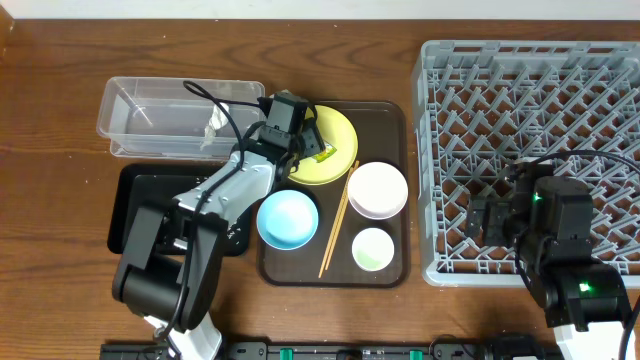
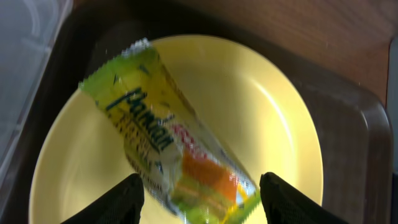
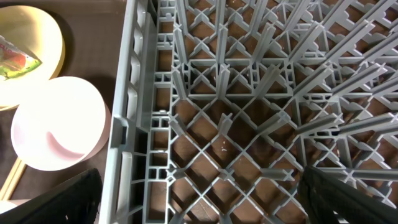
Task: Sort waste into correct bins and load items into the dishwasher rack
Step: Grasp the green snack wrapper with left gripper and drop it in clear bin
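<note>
The left gripper [image 2: 200, 190] is released, its fingers spread on either side of the snack wrapper [image 2: 165, 134]. The wrapper lies on the yellow plate [image 2: 280, 124], at upper centre of the overhead frame. The right gripper [image 3: 199, 199] is likewise released and empty above the dishwasher rack [image 3: 249, 93] at frame right.

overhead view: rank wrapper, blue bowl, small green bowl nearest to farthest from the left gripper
From the left gripper:
1. The wrapper, on the yellow plate right under the fingers.
2. The blue bowl, at the lower left edge of the tray.
3. The small green bowl, in the tray's lower right corner.
</note>
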Motion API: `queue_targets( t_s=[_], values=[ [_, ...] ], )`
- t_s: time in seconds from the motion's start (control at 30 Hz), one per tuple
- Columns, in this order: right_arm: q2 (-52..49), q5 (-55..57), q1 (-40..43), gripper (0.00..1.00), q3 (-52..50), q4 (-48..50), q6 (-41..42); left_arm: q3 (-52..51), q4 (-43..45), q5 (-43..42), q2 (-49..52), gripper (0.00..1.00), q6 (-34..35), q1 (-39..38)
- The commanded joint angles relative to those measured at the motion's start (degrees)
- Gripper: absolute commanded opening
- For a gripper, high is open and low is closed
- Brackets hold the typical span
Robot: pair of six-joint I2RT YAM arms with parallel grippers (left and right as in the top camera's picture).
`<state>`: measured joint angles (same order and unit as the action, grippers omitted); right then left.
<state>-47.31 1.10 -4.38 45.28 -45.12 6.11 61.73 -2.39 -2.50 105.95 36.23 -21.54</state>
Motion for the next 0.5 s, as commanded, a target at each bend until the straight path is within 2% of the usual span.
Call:
queue_targets(
  t_s=[0.0,0.47],
  values=[
    [0.0,0.4,0.3,0.99,1.2,0.0,0.5,0.4,1.6,2.1,2.3,0.63,1.0,0.1],
    [0.0,0.4,0.3,0.99,1.2,0.0,0.5,0.4,7.7,3.2,8.0,0.64,1.0,0.1]
  ],
)
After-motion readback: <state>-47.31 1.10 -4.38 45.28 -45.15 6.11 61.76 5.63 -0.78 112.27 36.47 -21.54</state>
